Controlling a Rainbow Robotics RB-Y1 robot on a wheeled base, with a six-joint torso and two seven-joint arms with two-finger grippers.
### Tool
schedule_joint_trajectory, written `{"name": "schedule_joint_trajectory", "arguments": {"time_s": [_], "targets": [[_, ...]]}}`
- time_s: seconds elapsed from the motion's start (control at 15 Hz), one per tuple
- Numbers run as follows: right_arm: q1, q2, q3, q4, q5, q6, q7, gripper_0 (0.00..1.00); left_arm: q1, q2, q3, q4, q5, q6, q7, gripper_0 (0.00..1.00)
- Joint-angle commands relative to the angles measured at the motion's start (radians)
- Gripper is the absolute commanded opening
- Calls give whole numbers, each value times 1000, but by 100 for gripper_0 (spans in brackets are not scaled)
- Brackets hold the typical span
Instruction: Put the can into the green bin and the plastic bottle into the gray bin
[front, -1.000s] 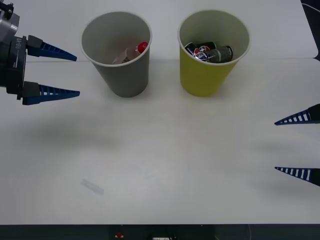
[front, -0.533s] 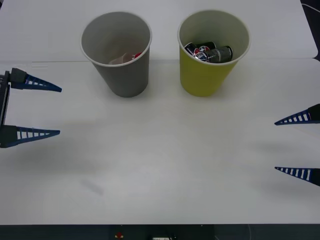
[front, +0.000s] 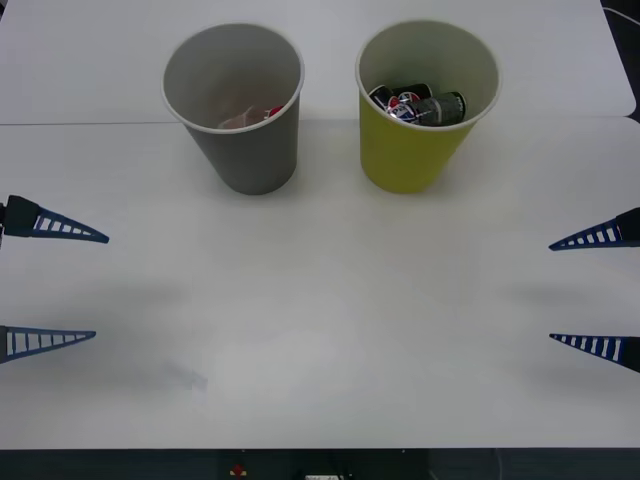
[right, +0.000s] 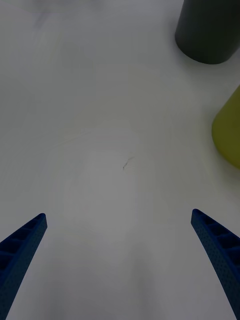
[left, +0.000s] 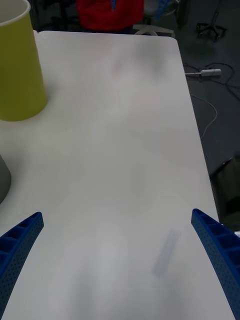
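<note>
Bright even light, soft faint shadows, mild wrist-view blur

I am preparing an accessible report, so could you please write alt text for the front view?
Two paper-cup-shaped bins stand side by side on a white table: the gray bin holds the plastic bottle, and the green bin holds dark cans. The left gripper and right gripper hover at the table's sides, open and empty.
</note>
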Motion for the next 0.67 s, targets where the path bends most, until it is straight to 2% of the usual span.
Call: {"name": "schedule_joint_trajectory", "arguments": {"time_s": [0.07, 0.2, 0.67], "targets": [[0, 0, 0, 0, 0, 0, 0, 100, 33, 3, 17, -20, -3, -4, -27, 100], [0, 0, 0, 0, 0, 0, 0, 100, 40, 4, 29, -23, -11, -4, -70, 100], [0, 0, 0, 0, 0, 0, 0, 100, 40, 4, 29, -23, -20, -1, -83, 100]]}}
